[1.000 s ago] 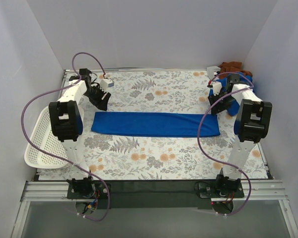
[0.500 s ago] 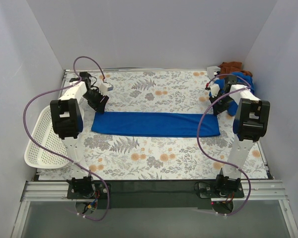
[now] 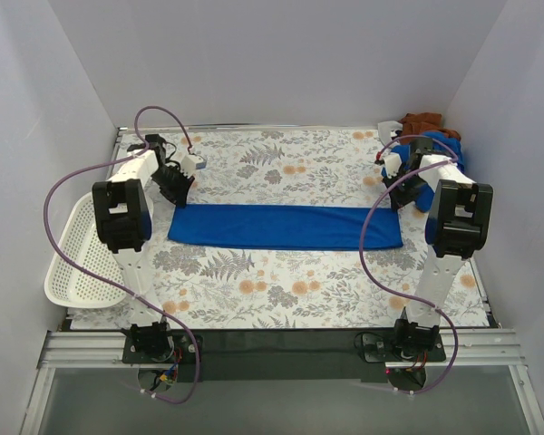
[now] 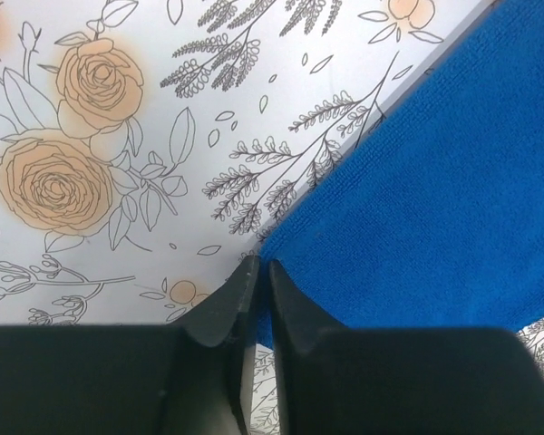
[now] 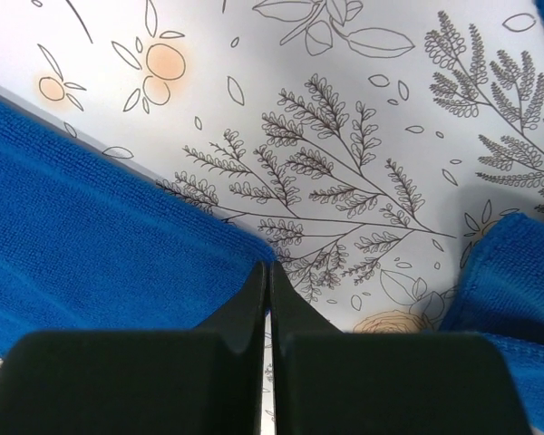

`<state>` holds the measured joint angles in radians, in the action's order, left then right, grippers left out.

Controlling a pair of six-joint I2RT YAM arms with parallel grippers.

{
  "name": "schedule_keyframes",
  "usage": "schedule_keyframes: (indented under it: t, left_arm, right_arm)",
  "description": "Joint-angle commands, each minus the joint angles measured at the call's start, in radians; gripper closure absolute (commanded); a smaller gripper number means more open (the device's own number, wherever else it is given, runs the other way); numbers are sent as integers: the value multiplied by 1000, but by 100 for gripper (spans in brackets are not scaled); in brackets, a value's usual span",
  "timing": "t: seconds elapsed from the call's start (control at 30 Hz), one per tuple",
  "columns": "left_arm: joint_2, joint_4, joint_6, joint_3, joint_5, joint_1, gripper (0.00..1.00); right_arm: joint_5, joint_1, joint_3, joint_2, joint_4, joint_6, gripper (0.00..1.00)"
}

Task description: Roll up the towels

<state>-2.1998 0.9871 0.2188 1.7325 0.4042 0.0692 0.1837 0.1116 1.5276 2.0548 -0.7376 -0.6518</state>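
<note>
Lying flat — towel corners meet left pincer and right pincer

Floral-printed surface, with blue towel spread flat, lengthwise across the middle. White perforated basket at the left edge. Heaped at the far right corner: bunched blue cloth and brown cloth.

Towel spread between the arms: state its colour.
The towel is plain royal blue, shown best in the top external view.
</note>
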Motion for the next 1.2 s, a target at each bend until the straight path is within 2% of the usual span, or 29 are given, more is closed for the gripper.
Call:
schedule_keyframes:
  t: [0.0,0.07,0.27,0.47,0.7,0.87,1.0,1.17]
  left_arm:
    - [20,4,14,18,24,17,95]
    - [25,2,16,18,25,20,100]
    - [44,13,13,48,48,20,100]
    - [144,-14,14,65,64,41,100]
    - [238,-36,21,35,108,50,100]
    - [372,-68,11,30,130,53,100]
    - [503,-91,36,-71,110,57,100]
    - [675,-105,70,-232,91,81,100]
  right_arm:
    - [-12,14,31,-28,32,1,99]
    - [-7,17,35,-41,37,4,99]
    - [-4,36,74,-87,47,23,99]
    - [13,89,109,-176,44,21,99]
    - [40,100,68,-249,41,11,99]
    - [26,115,46,-360,43,-6,99]
    - [46,148,3,-464,41,-17,99]
    - [46,172,-137,-633,44,-49,99]
